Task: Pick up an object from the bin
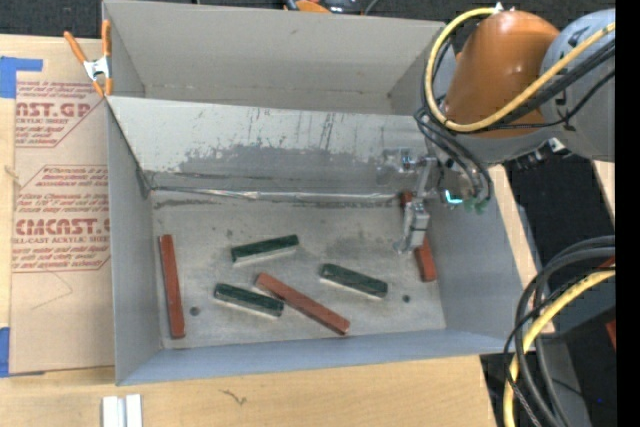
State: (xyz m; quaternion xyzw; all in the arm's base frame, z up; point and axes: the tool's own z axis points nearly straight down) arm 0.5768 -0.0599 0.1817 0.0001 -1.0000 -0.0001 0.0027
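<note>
1. The gripper [413, 237] hangs low in the grey metal bin [250, 55], its tip over the middle of a long reddish-brown flat bar [427, 264]. Whether it is spread or closed cannot be told, nor whether it touches that bar.
2. This reddish-brown flat bar lies on the floor under the gripper, with one end showing above it and the other below. It is slightly tilted and sits near the foot of the bin's right wall.
3. The sloping right wall is close on the gripper's right, and the foot of the back wall is near behind it. To its left the floor is bare and open.
4. Down and left of the gripper, near but apart from the bar under it, lies 1 dark green flat bar [353, 281].
5. Farther left a long reddish-brown bar [300, 303] lies diagonally. A second dark green bar [248, 300] is just beside its upper end, and a third dark green bar [265, 248] lies above them.
6. Farthest from the gripper, a long reddish-brown strip [172, 285] runs along the foot of the left wall.
7. The arm reaches in over the right rim, with its orange dome cover [500, 65] above the back right corner. Yellow cables [430, 70] loop round the cover, and the gripper points down at the floor.
</note>
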